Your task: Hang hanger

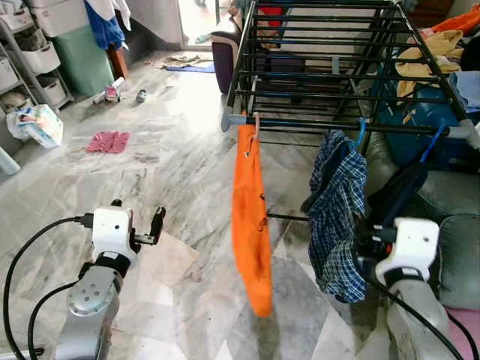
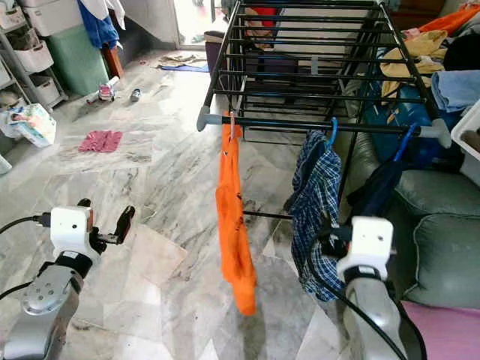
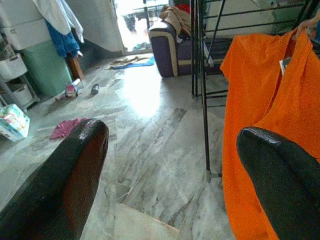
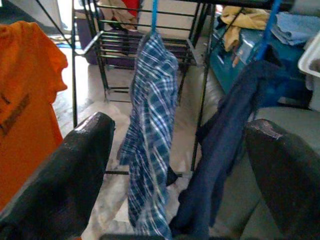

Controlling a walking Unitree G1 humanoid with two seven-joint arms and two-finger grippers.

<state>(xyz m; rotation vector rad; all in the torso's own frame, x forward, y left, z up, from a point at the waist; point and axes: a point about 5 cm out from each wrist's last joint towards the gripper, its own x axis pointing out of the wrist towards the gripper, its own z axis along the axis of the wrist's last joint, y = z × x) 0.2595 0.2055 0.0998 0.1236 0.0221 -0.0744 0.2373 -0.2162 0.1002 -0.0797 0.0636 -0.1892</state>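
floor: I see marble tiles [image 1: 172, 172], a black drying rack [image 1: 322, 75] ahead.
left gripper [image 3: 170, 175]: fingers wide apart, empty, orange shirt [image 1: 251, 217] just off its right.
right gripper [image 4: 185, 175]: spread wide, holding nothing; plaid shirt [image 4: 150, 125] and navy garment [image 4: 220, 145] hang ahead on blue hangers [image 1: 362, 131] on the rack's front bar.

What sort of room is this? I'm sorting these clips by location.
Most likely a home's living or laundry area. A black drying rack holds an orange shirt and a plaid shirt on hangers over marble floor, with a sofa beside it and storage drawers along the wall.
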